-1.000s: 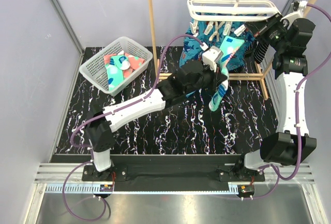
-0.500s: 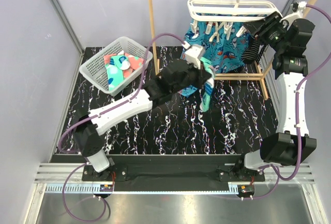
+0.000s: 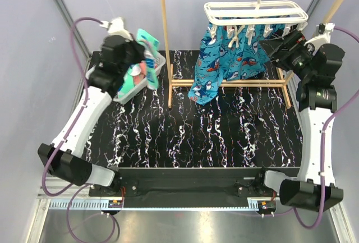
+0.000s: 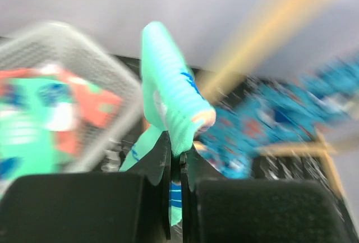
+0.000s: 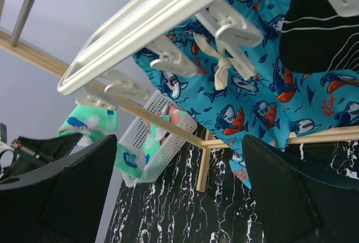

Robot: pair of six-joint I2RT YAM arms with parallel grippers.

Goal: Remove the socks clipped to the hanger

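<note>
Rack post (image 3: 166,46) stands between basket (image 5: 134,142) and hanger (image 3: 256,13).

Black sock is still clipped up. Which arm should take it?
Right. The right pincer is open near the black sock on the hanger; the left pincer is shut on a teal sock at the basket.

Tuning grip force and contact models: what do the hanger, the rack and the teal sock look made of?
The hanger looks like white moulded plastic, smooth and slightly glossy. The rack seems to be pale unpainted wood, matte; the grain is too small to confirm. The teal sock is soft knit fabric: fine ribbed rows, limp drape.
</note>
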